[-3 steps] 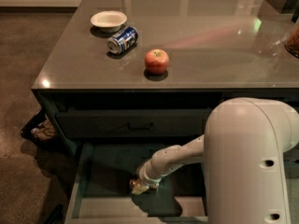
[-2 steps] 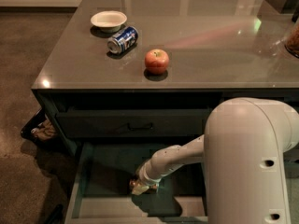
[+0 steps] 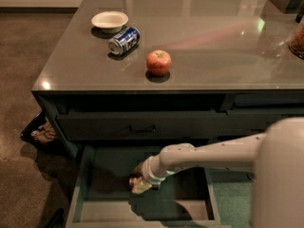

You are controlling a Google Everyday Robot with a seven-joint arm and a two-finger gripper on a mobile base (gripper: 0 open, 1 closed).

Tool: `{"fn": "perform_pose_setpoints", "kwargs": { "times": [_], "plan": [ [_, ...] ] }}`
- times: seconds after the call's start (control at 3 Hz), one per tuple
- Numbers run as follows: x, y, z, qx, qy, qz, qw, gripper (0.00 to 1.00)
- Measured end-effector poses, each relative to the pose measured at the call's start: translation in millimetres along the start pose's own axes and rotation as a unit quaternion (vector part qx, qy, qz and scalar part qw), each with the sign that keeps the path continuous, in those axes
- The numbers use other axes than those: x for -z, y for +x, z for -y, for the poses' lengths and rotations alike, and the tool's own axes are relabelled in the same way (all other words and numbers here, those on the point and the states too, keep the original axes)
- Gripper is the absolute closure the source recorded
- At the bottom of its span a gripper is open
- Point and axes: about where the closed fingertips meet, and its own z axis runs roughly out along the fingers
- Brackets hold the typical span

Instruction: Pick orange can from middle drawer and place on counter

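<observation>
The gripper point(image 3: 142, 186) reaches down into the open drawer point(image 3: 102, 194), lower centre.
The orange can point(image 3: 133, 180) is mostly hidden against it; it is gripped.

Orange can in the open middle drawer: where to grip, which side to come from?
Grip the orange can across its round body, coming down from above: the middle drawer walls in its sides and leaves only the top open. The gripper sits right at the can, hiding most of it, so its exact pose is unclear.
</observation>
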Motion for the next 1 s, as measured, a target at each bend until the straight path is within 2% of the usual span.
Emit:
{"fn": "perform_pose_setpoints", "kwargs": {
  "times": [0.33, 0.67, 1.0],
  "plan": [
    [50, -56, -5, 0.058, 0.021, 0.049, 0.9969, 1.00],
    [50, -56, -5, 0.059, 0.021, 0.049, 0.9968, 1.00],
    [70, -76, -2, 0.079, 0.036, 0.046, 0.9952, 1.00]
  ]
}}
